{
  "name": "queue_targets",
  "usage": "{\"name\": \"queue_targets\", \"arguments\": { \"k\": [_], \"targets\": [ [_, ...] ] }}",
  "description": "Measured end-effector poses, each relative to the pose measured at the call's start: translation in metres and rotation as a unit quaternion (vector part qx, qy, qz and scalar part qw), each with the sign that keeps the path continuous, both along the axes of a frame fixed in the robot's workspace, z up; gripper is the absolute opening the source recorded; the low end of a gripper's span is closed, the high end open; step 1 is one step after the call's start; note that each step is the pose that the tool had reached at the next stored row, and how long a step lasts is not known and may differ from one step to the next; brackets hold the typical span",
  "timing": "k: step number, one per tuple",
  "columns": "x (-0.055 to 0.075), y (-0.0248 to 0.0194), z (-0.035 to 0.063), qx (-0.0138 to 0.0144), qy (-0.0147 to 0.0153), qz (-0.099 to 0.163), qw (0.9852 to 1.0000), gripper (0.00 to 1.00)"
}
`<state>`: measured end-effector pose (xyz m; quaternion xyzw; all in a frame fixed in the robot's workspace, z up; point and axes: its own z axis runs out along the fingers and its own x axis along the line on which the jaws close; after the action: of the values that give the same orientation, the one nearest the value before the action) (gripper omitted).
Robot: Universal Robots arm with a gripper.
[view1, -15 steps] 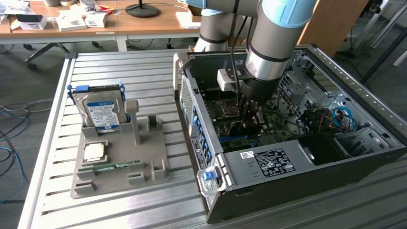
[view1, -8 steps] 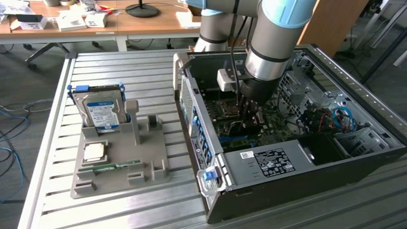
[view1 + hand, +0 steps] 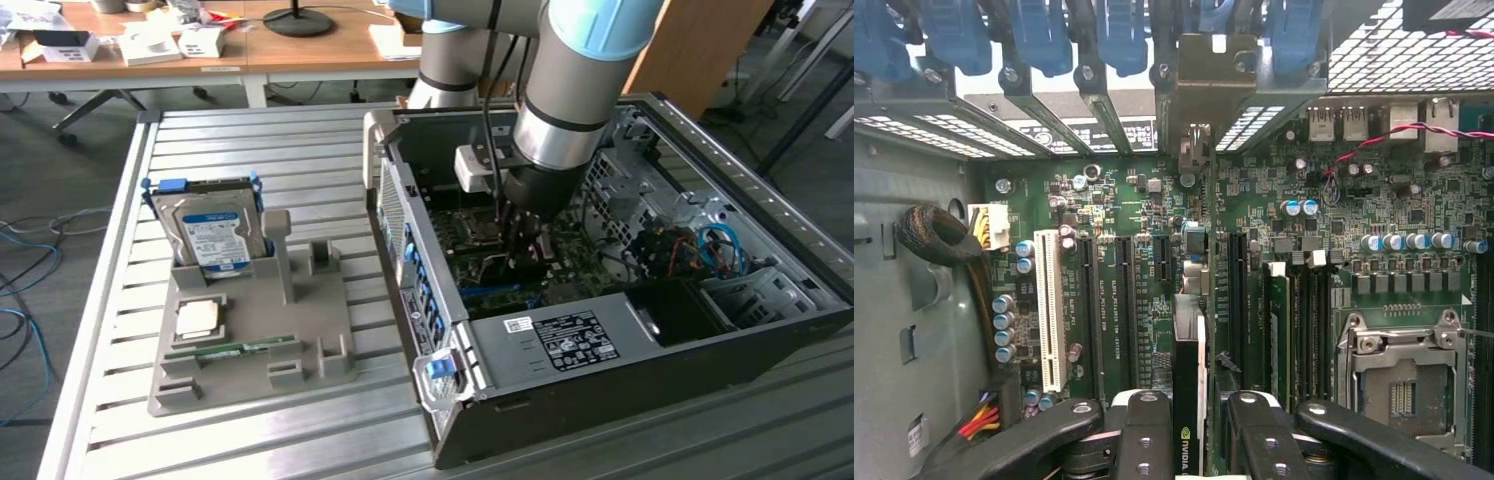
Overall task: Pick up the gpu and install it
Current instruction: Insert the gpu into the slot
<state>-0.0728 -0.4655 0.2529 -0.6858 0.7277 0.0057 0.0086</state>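
**GPU held edge-on above the motherboard inside the case**

On the exterior view's left, a grey holder [image 3: 247, 345] on the slatted table [image 3: 120, 400] carries an upright hard drive [image 3: 211, 232], a small square chip [image 3: 198, 318] and a green memory stick [image 3: 238, 349]. To its right lies the open computer case [image 3: 641, 300], with the arm [image 3: 574, 90] reaching down into it. In the wrist view the gripper [image 3: 1189, 440] is clenched on the gpu [image 3: 1187, 400], a thin dark card seen edge-on between the black fingers [image 3: 1144, 430], its metal bracket [image 3: 1194, 165] toward the rear slot openings. The card stands over the green motherboard [image 3: 1134, 200], in line with the long expansion slots beside the white slot [image 3: 1047, 310]. Whether it has touched a slot cannot be told
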Motion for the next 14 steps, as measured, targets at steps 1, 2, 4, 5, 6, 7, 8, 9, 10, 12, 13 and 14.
{"name": "queue_targets", "arguments": {
  "k": [1,2,4,5,6,7,8,9,10,12,13,14],
  "targets": [
    [0.0,0.0,0.0,0.0,0.0,0.0,1.0,0.26],
    [0.0001,0.0,0.0,0.0,0.0,0.0,1.0,0.26],
    [0.0001,0.0,0.0,0.0,0.0,0.0,1.0,0.26],
    [0.0001,0.0,0.0,0.0001,0.0,0.0,1.0,0.26],
    [0.0,0.0,-0.0001,0.0001,0.0,0.0,1.0,0.26],
    [0.0,0.0,-0.0001,0.0001,0.0,0.0,1.0,0.26],
    [0.0,0.0,-0.0001,0.0,0.0,0.0,1.0,0.26],
    [0.0,0.0,0.0,0.0,0.0,0.0,1.0,0.26],
    [-0.0001,0.0001,-0.0001,0.0,0.0,0.0,1.0,0.26],
    [-0.0001,0.0001,-0.0001,0.0,0.0,0.0,1.0,0.26],
    [-0.0002,0.0001,-0.0001,0.0,0.0,0.0,1.0,0.26],
    [-0.0002,0.0001,-0.0003,0.0001,0.0,0.0,1.0,0.26]
  ]
}}
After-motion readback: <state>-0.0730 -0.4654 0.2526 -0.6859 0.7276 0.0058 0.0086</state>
